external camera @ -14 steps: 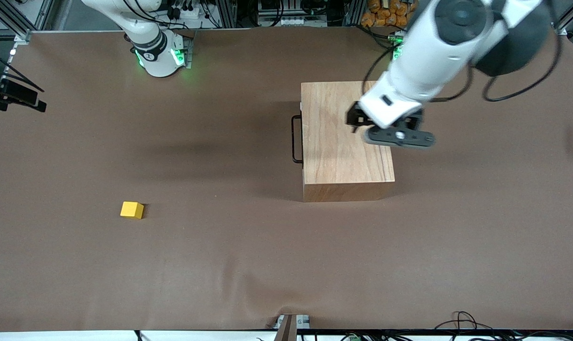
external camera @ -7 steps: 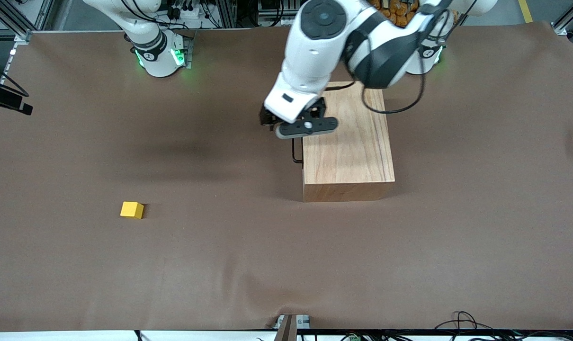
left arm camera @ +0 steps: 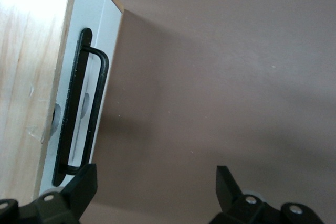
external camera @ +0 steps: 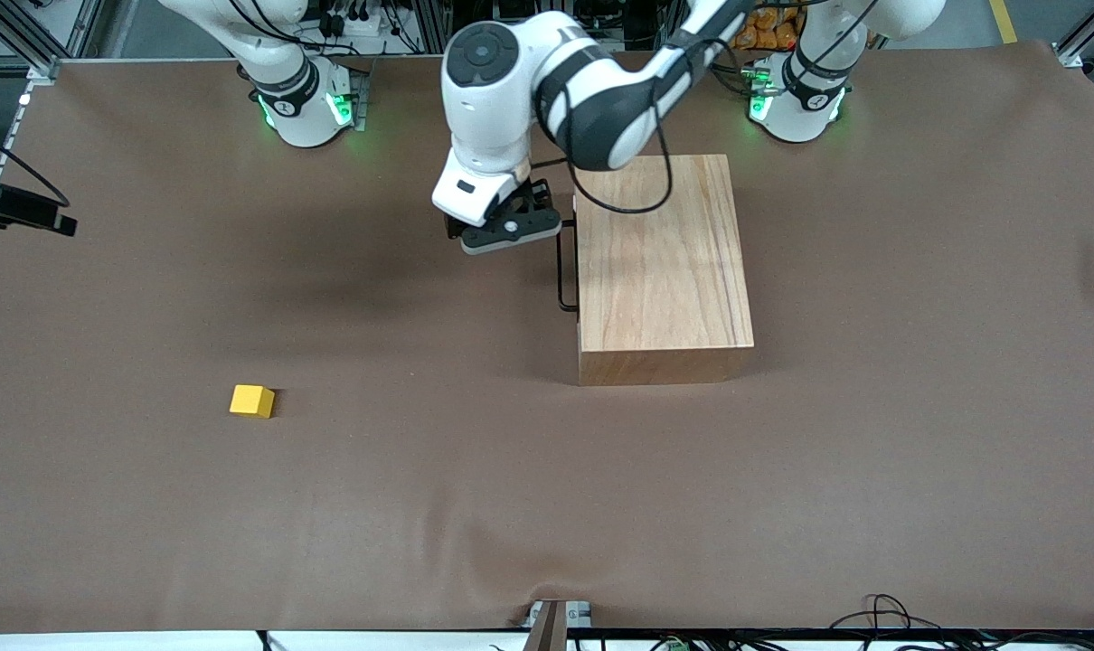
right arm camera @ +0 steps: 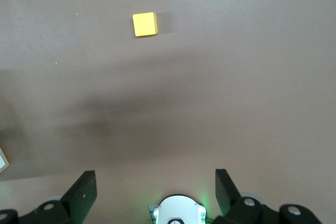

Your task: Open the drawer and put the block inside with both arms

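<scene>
The light-wood box [external camera: 663,262] stands on the brown table, its drawer shut. The thin black bar handle [external camera: 563,268] faces the right arm's end of the table. My left gripper [external camera: 509,231] hangs open and empty over the table just beside the handle's end. The left wrist view shows the handle [left arm camera: 79,114], the pale front panel [left arm camera: 97,35] and my open left gripper [left arm camera: 155,179]. The yellow block [external camera: 252,400] lies alone on the table toward the right arm's end. The right wrist view shows the block [right arm camera: 145,24] below my open, empty right gripper [right arm camera: 155,182], which shows at the front view's left edge.
The right arm's base [external camera: 301,108] and the left arm's base [external camera: 796,101] glow green at the table's back edge. My black right gripper juts in at the right arm's end. Cables [external camera: 881,615] lie along the edge nearest the camera.
My left arm has swung from over the box's top toward the right arm's end and now hangs beside the handle. The block and box have not moved.
</scene>
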Action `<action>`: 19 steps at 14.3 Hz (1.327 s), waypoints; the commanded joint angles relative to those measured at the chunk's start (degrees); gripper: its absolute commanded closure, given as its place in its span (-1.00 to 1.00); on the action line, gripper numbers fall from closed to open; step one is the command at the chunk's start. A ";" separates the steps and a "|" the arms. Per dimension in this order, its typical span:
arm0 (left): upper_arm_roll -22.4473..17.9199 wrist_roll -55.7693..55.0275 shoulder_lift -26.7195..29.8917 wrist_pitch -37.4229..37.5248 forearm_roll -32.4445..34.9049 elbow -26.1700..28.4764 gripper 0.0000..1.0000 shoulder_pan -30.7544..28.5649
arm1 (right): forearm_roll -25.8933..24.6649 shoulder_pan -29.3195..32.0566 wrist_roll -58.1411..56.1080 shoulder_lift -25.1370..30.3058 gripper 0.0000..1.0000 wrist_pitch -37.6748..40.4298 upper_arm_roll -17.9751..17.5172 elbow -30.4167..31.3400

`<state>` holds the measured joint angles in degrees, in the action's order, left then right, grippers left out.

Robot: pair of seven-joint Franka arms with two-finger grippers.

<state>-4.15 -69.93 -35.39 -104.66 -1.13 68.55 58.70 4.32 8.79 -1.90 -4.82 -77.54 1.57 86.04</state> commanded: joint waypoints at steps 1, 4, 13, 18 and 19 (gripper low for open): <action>-7.26 -0.12 -3.53 4.45 1.11 -2.46 -1.00 7.19 | 0.87 0.09 -0.56 -0.28 -1.00 0.55 0.10 -1.05; -7.01 2.94 -5.65 6.92 7.61 -2.11 -1.00 8.88 | 0.87 0.18 -0.64 -0.28 -1.00 0.63 0.10 -1.05; -7.45 12.10 -10.66 11.06 8.07 -2.11 -1.00 8.97 | 0.08 0.88 -9.52 -1.15 -1.00 0.72 0.36 -0.88; -7.45 12.45 -12.06 10.62 8.07 -2.02 -1.00 8.88 | -1.15 0.35 -9.43 -4.41 -1.00 2.13 0.19 -1.05; -7.54 12.88 -12.50 9.92 8.16 -2.02 -1.00 8.88 | -1.24 0.53 -9.43 -4.50 -1.00 2.30 0.19 -1.05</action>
<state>-11.06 -58.43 -46.40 -94.45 5.75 68.29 67.36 3.88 9.01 -10.59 -9.36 -76.66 1.92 86.13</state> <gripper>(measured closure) 0.000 0.000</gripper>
